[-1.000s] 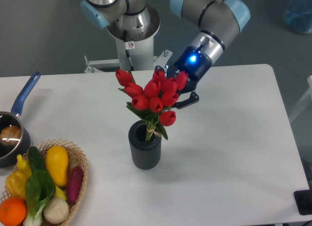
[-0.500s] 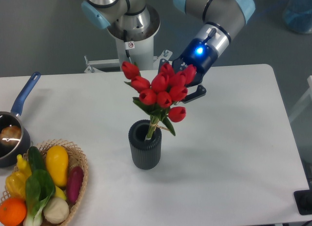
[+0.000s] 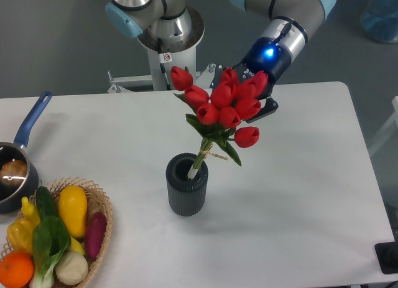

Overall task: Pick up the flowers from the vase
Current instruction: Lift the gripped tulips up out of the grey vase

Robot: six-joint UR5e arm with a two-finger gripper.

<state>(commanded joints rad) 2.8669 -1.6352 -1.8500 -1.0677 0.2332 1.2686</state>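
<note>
flowers: the flowers [image 3: 224,107] are hanging in the gripper [image 3: 249,98], heads up at the top right, stems slanting down and to the left into the vase [image 3: 186,190].
long axis: the bunch is running on a diagonal, from the stem tips just inside the vase mouth up toward the gripper; it is tilting, not standing upright.
key relation: the stem ends are sitting at the rim of the vase, barely inside by the look of it, so the lift needs only a little more height along that slant to free them.
gripper: it is sitting behind the red heads, with one dark finger showing to their right; it appears to be clamping the bunch near the heads, though the blooms are hiding the contact itself.
string: the thin tie [image 3: 214,153] is showing just above the vase mouth, outside it.
surface: the white table [image 3: 298,195] is lying flat and bare around the vase.
room: a basket [image 3: 99,204] of vegetables and a saucepan [image 3: 15,170] are sitting well apart to the left; the right side is offering free space.
risk: i judge the stems could drag the rim and tip the vase.
</note>
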